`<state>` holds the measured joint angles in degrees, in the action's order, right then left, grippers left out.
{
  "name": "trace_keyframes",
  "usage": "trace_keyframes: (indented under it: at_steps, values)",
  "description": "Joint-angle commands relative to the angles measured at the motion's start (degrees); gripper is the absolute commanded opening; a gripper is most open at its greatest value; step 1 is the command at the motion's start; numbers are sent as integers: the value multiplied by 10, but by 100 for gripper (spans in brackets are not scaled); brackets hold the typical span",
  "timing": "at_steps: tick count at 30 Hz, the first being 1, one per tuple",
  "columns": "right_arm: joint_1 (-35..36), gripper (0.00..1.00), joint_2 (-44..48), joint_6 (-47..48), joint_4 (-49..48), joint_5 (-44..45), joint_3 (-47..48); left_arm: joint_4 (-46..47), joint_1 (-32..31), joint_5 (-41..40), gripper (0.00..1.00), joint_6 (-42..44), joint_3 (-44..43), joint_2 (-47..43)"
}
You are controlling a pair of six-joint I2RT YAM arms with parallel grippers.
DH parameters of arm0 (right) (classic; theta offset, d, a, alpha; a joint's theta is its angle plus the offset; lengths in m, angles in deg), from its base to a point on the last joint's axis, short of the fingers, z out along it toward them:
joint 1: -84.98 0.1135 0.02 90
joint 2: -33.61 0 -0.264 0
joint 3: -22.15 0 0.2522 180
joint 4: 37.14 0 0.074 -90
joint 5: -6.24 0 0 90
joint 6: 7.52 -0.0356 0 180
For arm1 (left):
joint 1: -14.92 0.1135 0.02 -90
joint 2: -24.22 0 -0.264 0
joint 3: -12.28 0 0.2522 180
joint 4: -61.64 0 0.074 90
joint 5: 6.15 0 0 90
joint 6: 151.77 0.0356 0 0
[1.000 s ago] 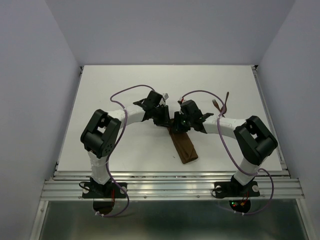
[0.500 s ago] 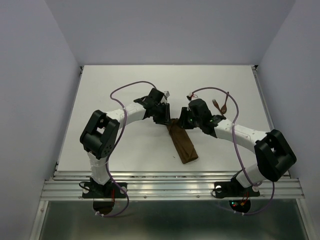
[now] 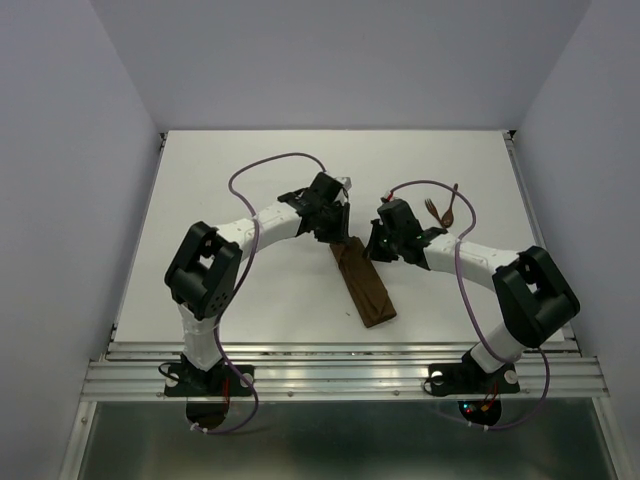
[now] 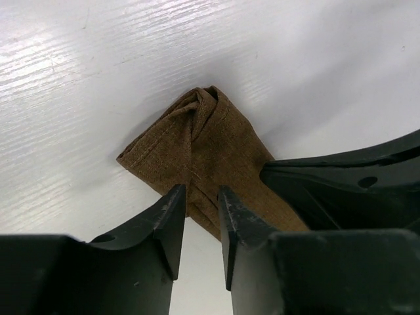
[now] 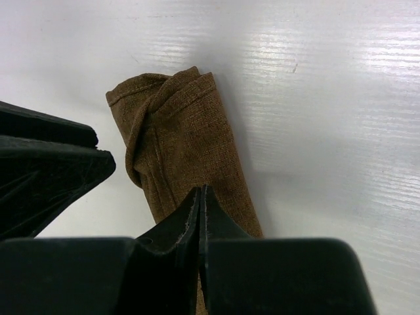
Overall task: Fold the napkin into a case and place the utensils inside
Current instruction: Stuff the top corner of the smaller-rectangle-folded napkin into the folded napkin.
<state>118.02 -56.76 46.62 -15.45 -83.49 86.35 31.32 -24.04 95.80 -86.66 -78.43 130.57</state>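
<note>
The tabletop (image 3: 200,200) carries everything. The napkin (image 3: 365,292) is already folded into the case, a narrow layered strip lying at a slant in the middle of the tabletop, its near end towards the near edge and its far end between my two wrists.

That far end worries me: in both wrist views the layers there are bunched and twisted, not flat, with no clear mouth showing. If I nudge it, I judge the folds could spring loose and the case would come apart.

My left gripper (image 4: 200,213) stands with its fingers a narrow gap apart, over the edge of the strip's far end, and I see nothing held between them. My right gripper (image 5: 201,210) has its fingers pressed together, tips over the cloth; I cannot tell whether they touch it. If they do, any sideways move may drag the strip. The two grippers sit just beside each other, so they could knock together.

The fork (image 3: 433,209) and spoon (image 3: 453,197) lie towards the right edge, well apart from the case, close to my right arm's cable. Slim and flat, they could slip from a pinch.
</note>
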Motion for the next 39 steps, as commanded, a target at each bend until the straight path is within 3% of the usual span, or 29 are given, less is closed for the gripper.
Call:
trace_keyframes:
  at_steps: [1, 5, 14, 17, 18, 20, 21, 39]
  values:
    - [-3, 2, 5, -10, -3, 3, 22, -23, -10, -35, 35, 8, -34, 11]
    - [-3, 4, 7, -9, -2, 3, 19, -37, -16, -48, 31, 8, -50, 32]
    - [-3, 5, 5, -9, -1, 3, 17, -38, -19, -64, 33, 0, -51, 57]
    - [-3, 5, 6, -8, -1, -15, 18, -37, -19, -63, 23, -2, -51, 57]
    - [-3, 5, 5, -8, -1, -20, 20, -37, -18, -62, 12, -1, -51, 56]
    - [-3, 6, 4, -7, -2, -24, 23, -38, -18, -62, 8, -1, -53, 55]
    - [-3, 7, 2, -7, -5, -34, 28, -39, -19, -61, 0, 0, -55, 55]
    - [-3, 1, -111, -36, -146, -160, 52, -41, -17, -13, 0, -3, -55, 31]
